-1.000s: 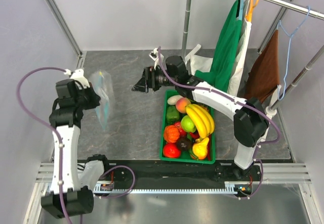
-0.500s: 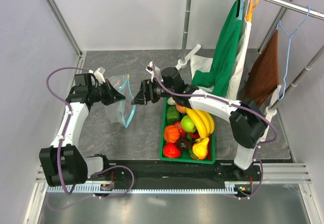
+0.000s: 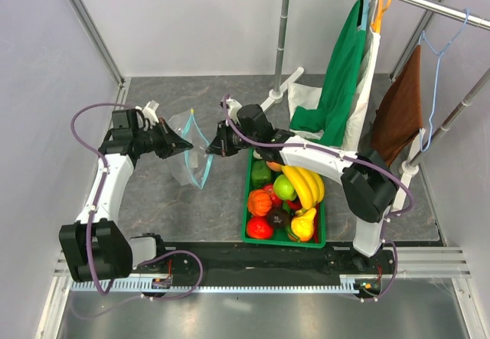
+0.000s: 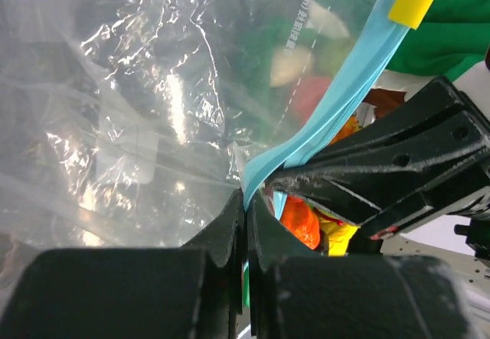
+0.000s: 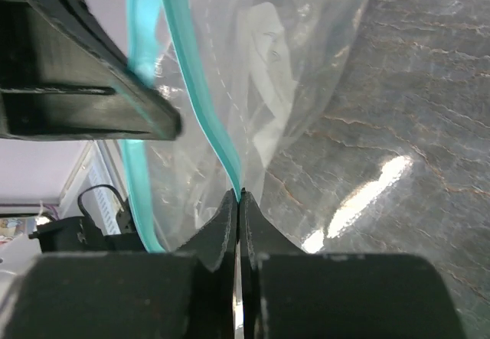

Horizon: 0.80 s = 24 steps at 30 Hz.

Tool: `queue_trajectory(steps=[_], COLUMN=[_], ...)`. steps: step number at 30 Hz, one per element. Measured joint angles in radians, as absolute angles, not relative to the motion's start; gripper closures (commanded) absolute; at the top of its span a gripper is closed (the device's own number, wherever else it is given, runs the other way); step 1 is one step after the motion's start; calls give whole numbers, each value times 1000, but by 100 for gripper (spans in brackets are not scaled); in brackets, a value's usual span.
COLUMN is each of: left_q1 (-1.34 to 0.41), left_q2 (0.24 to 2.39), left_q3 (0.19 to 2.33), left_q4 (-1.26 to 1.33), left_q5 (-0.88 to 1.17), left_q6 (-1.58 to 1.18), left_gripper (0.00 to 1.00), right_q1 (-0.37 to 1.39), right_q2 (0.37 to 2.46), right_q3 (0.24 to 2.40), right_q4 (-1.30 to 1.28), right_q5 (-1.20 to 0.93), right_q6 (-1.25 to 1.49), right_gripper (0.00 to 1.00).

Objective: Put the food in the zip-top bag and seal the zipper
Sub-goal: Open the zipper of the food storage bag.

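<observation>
The clear zip-top bag hangs above the table between my two grippers, its mouth spread apart. My left gripper is shut on one side of the light-blue zipper, pinched at the fingertips. My right gripper is shut on the opposite side of the zipper, the strip clamped at its tips. The bag looks empty. The food, with a yellow banana bunch, lies in the green crate to the right of the bag.
A clothes rail at the back right carries a green garment, a white cloth and a brown cloth. A vertical pole stands behind the crate. Grey walls close in the left and back sides.
My left arm swung the bag from the far left toward the middle. My right gripper moved down at the bag's mouth and closed on the zipper strip.
</observation>
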<state>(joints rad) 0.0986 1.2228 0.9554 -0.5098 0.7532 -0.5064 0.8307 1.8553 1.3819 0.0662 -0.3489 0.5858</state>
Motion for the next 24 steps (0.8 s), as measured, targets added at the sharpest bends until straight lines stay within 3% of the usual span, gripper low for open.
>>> queue_trajectory(steps=[7,15,20,24], left_q1=[99,96,91,70], left_q2=[1151,1089,1131,1142], left_q3=[1147,1482,1517,1406], left_q4=[-784,-1066,-1214,-1229], left_q5=[490,234,218,274], left_q6=[-311,19,134,151], left_gripper=[98,98,98,98], right_q1=[823,820,815,805], right_q2=[1816,1637,1611,1648], right_q3=[1383,1380,1351,1323], right_q4=[-10,-96,-125,-180], right_q5=[-342,-400,-470,-492], right_q6=[582,636,627,555], right_gripper=[100,100,100,100])
